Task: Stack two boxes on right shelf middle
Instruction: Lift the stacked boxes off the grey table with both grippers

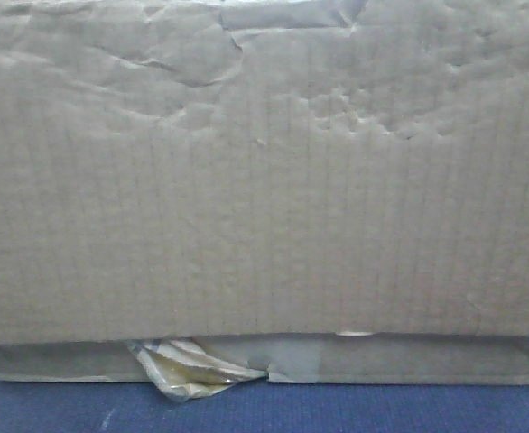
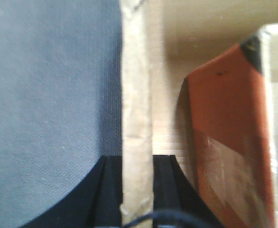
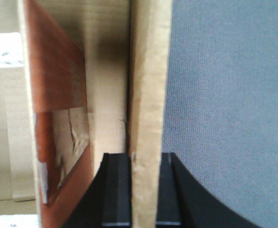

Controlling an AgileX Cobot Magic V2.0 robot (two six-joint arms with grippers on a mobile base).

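The left tool [image 2: 137, 164] and right tool [image 3: 145, 159] are each clamped on a wall of the box [image 1: 264, 180]. The grasp looks set; next, lift evenly toward the shelf.

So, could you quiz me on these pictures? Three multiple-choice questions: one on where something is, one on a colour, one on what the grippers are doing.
1. Where on the cardboard box is the peeling tape?
A) top right corner
B) bottom edge, left of centre
C) middle of the face

2. What colour is the surface below the box?
A) red
B) white
C) blue

3. What are the left gripper and right gripper doing?
A) hanging open in the air
B) each clamped on a cardboard wall
C) holding a bottle

Answers:
1 B: the yellowish tape curls out low in the front view.
2 C: a blue strip shows under the box.
3 B: in each wrist view, black fingers press both sides of a wall edge.
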